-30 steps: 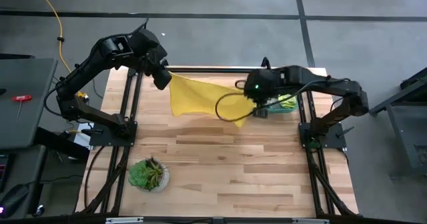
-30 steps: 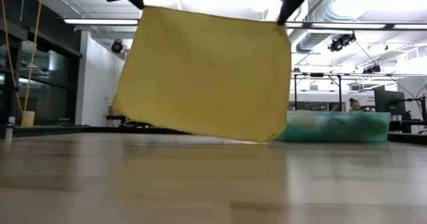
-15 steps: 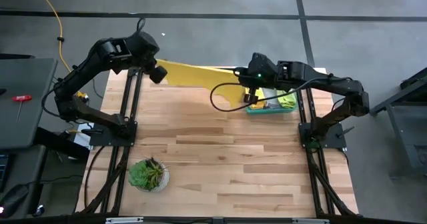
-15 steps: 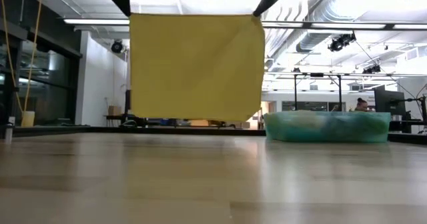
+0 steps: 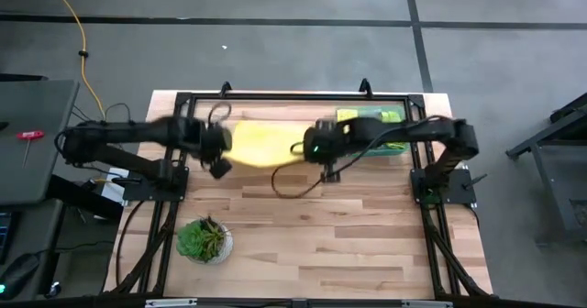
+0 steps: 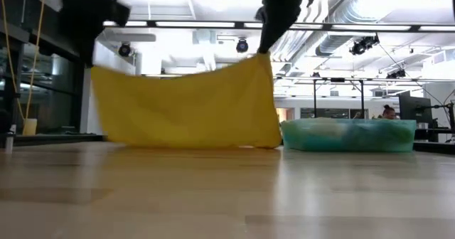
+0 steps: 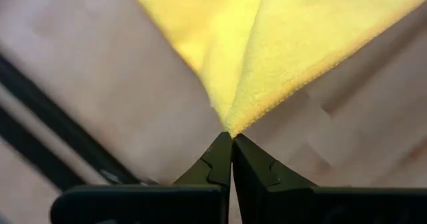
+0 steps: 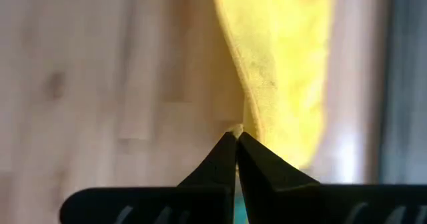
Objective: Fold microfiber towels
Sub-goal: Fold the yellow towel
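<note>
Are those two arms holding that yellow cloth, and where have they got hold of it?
Yes. The left gripper and right gripper each pinch a top corner of the yellow towel.

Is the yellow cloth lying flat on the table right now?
No. In the low view the yellow cloth hangs stretched between the left hand and the right hand, only its bottom edge near the table.

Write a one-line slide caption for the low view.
Both grippers pinch a yellow towel by its corners above the table.
</note>
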